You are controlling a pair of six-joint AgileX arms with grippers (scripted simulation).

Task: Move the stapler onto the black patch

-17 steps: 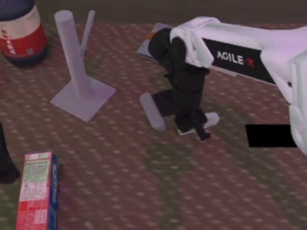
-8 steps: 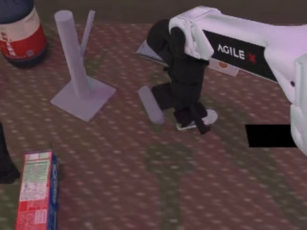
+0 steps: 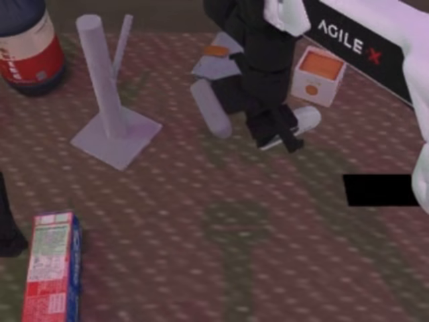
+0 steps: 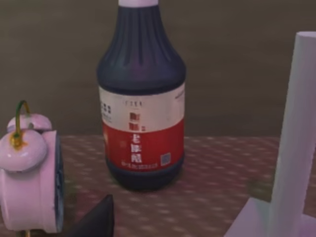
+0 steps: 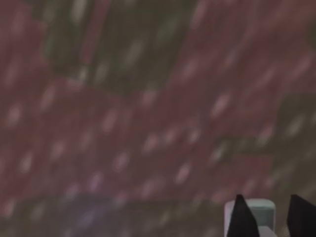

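The right gripper (image 3: 280, 131) is clamped on the stapler (image 3: 305, 121), covering its middle. The black patch (image 3: 381, 190) is partly cut off by the arm. I cannot tell the left gripper's state.

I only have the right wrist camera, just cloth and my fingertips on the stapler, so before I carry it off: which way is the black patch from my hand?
Observer: In the top view, the black patch lies on the table's right side, to the right of the right hand and nearer the front edge.
Operator: Anything in between?
Observer: Only bare tablecloth. An orange box stands close to the stapler, but on the far side, away from the patch.
Operator: Where is the left arm?
Observer: The left arm is parked at the table's left edge, far from that path.
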